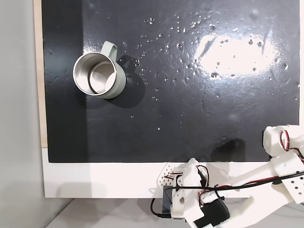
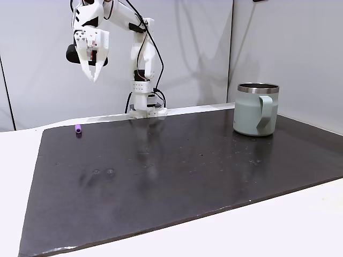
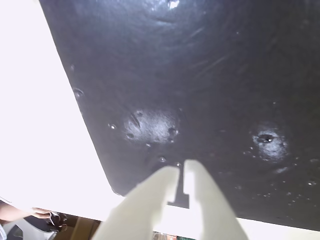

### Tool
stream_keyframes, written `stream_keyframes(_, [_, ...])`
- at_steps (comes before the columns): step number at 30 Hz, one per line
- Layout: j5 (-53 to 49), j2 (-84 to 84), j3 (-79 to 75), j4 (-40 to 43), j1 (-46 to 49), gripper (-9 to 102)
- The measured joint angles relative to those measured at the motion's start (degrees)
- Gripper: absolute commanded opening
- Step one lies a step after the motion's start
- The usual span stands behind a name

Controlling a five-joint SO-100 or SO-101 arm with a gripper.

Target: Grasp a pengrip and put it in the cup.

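The white two-finger gripper is hanging high in the air over the back left part of the big black mat in a fixed view, with its pointy fingers aiming down. The fingers are sitting almost together with just a thin crack between them, as the wrist view is showing, and they are holding nothing. The gripper is looking down at the bare mat and the white table beside it. I think the arm is moving up there so it can come down on the thing it wants. That thing is the tiny purple rubber pengrip, and it is lying on its side at the far left edge of the mat, well below the gripper and a little to the left of it. I am counting one pengrip. The pale green mug with a shiny steel inside is standing upright on the right side of the mat, well apart from the pengrip, with its loop handle facing the camera. From above, the mug is showing its open mouth, which is wide and ready for something to drop in, and nothing is lying inside yet. I am counting one mug too. There is one arm, and its base is sitting at the back edge of the mat. The fingers will need to spread before they can pinch such a small thing.
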Motion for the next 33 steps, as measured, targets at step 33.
stream_keyframes(33, [-15.8, -28.9, 6.4, -14.9, 13.6, 27])
